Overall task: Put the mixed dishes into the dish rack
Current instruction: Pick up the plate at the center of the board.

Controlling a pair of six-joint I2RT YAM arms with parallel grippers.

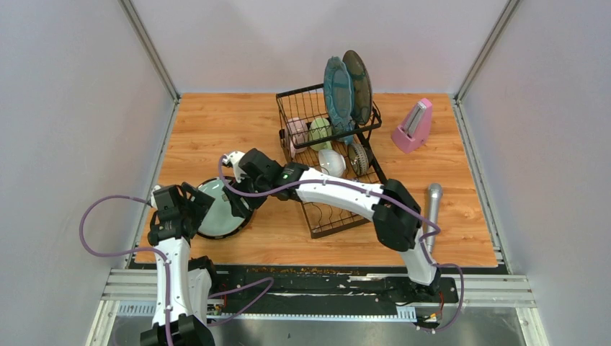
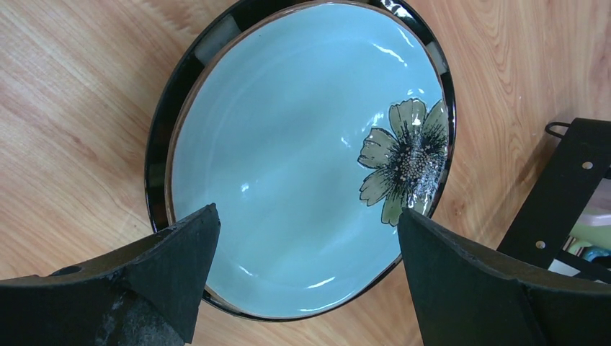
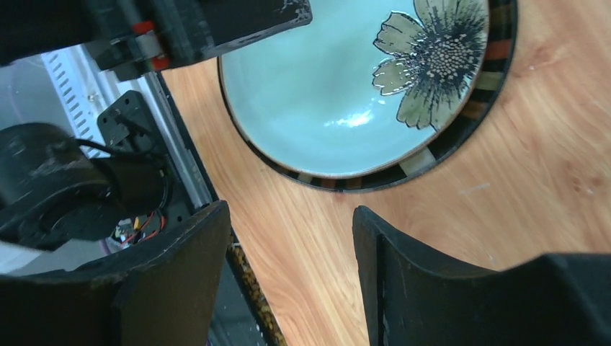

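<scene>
Black fingers of the left gripper (image 2: pixel 306 216) stand wide apart, hanging over the near rim of a shallow pale-blue ceramic bowl with a dark striped rim and a painted olive flower (image 2: pixel 288 144), holding nothing. That arm rises from its base at the near left corner of the table and bends forward over the bowl. The right gripper (image 3: pixel 288 216) also has its fingers parted, only bare wood between them, just beside the bowl's rim. Its white arm stretches leftward from the near right, elbow bent, crossing the low end of the black wire dish rack (image 1: pixel 331 216).

The bowl lies flat and upright on the wooden table (image 1: pixel 216 122) near its left edge. The rack sits mid-table, running toward the far edge. In it, two large dark plates (image 1: pixel 339 90) stand on edge at the far end, with a pink mug (image 1: pixel 295 130), a pale-green mug (image 1: pixel 319 132), a white bowl (image 1: pixel 331 162) and a patterned bowl (image 1: pixel 358 156) below them.
</scene>
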